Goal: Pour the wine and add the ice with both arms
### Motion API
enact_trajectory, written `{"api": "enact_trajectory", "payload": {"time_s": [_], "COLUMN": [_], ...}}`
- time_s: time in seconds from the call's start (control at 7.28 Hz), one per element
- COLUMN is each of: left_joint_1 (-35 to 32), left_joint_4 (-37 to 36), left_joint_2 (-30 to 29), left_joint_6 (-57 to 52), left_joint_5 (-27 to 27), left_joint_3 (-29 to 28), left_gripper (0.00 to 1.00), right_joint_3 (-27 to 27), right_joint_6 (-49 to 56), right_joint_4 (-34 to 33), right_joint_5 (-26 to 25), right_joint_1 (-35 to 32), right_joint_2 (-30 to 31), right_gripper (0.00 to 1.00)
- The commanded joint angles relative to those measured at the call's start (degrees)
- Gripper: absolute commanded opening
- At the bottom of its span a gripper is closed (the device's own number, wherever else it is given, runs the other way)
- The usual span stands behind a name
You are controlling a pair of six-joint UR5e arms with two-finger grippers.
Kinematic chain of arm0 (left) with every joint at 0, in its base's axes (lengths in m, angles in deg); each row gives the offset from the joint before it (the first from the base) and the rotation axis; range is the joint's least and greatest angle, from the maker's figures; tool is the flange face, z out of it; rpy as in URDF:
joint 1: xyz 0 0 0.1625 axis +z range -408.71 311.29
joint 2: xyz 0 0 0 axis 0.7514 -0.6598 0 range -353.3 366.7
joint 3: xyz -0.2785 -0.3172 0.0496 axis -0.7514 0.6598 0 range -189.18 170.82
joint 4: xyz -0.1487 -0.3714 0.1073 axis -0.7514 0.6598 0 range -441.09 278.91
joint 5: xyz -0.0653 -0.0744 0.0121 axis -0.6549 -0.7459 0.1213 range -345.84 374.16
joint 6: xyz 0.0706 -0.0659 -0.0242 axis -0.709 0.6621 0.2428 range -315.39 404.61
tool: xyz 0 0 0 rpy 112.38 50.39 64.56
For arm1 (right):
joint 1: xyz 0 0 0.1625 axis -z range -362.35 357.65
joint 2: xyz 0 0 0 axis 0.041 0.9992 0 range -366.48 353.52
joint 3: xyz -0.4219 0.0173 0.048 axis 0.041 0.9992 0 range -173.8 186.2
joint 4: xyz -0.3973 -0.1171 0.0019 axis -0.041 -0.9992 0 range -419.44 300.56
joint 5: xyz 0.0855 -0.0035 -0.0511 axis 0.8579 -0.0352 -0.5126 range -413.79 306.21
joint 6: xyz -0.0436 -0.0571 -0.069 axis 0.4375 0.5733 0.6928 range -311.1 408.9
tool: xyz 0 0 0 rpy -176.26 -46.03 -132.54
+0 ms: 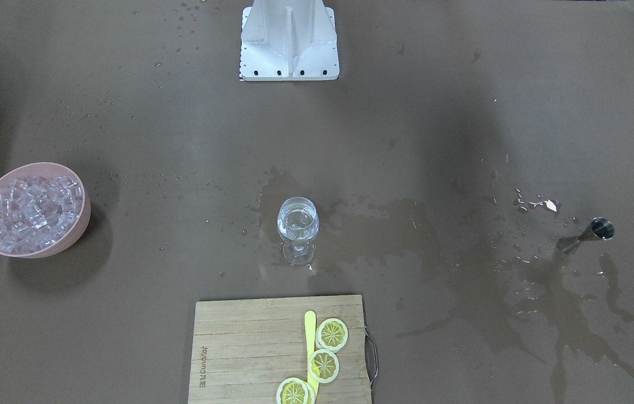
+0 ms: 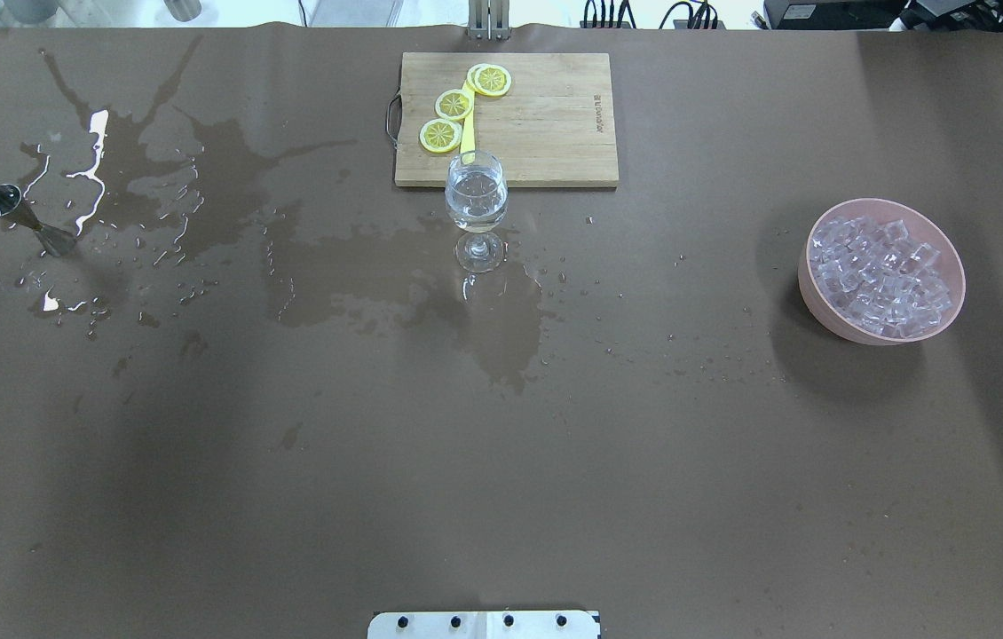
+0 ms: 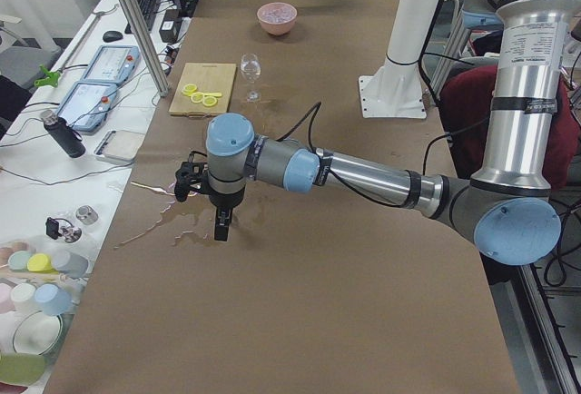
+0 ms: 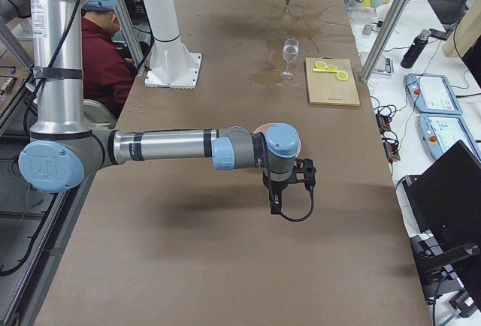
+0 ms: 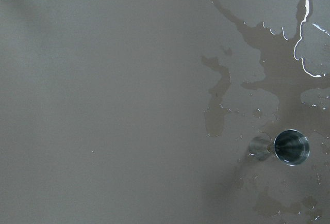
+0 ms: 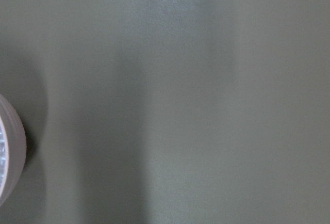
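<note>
Two arms are on my feeds, but only the table-end cameras show them. The left arm [image 3: 363, 172] reaches out high over the table, and its gripper [image 3: 221, 228] points down above the wet patch. The right arm [image 4: 165, 146] does the same at the other end, with its gripper [image 4: 276, 206] hanging in front of the pink bowl. From those side angles I cannot tell whether either gripper's fingers are spread or closed, and I see nothing held in them.

On the overhead feed the wine glass [image 2: 476, 211] stands upright just off centre toward 12 o'clock. The wine [image 1: 298, 223], a clear liquid, sits in its bowl. The ice [image 2: 883, 266] is heaped in the pink bowl [image 2: 824, 312] at 3 o'clock, well apart from the glass. At 9 o'clock a steel jigger [image 2: 27, 219] stands in a spread of puddles and droplets [image 2: 226, 186] that runs across to the foot of the glass. My left wrist camera looks straight down on that jigger, at 4 o'clock in its picture. My right wrist camera catches only the bowl's rim, at 8 o'clock.

At 12 o'clock, just beyond the glass, lies a bamboo cutting board [image 2: 546, 124]. It carries lemon slices [image 2: 454, 104] and a yellow stick [image 2: 469, 135].
</note>
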Motion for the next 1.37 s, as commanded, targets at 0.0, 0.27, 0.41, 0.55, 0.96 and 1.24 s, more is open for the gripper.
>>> {"api": "enact_trajectory", "payload": {"time_s": [0.0,0.27,0.41,0.55,0.96,1.24], "left_joint_1": [0.0,-0.09,-0.09,0.0,0.26,0.26], "left_joint_4": [0.01,0.01,0.01,0.1,5.09,6.33], "left_joint_2": [-0.05,-0.05,-0.05,-0.23,-0.4,0.21], "left_joint_6": [0.18,0.27,0.45,0.45,0.45,0.45], "left_joint_5": [-0.01,-0.01,-0.01,-0.01,0.08,0.08], "left_joint_3": [0.39,0.57,1.0,1.18,0.31,0.48], "left_gripper": [0.98,0.98,0.98,0.98,0.98,0.98], "right_joint_3": [0.08,0.09,0.0,0.0,-3.06,-5.36], "right_joint_6": [0.0,-0.09,-0.17,-0.09,-0.09,-0.09], "right_joint_4": [-0.12,-0.12,-0.12,-0.12,-3.43,-7.06], "right_joint_5": [-0.09,0.0,-0.09,-0.09,-0.17,-0.35], "right_joint_1": [0.35,0.35,0.35,0.35,0.27,0.35], "right_joint_2": [-0.16,-0.34,-0.51,-0.43,0.1,-0.34], "right_gripper": [1.0,1.0,1.0,1.0,1.0,1.0]}}
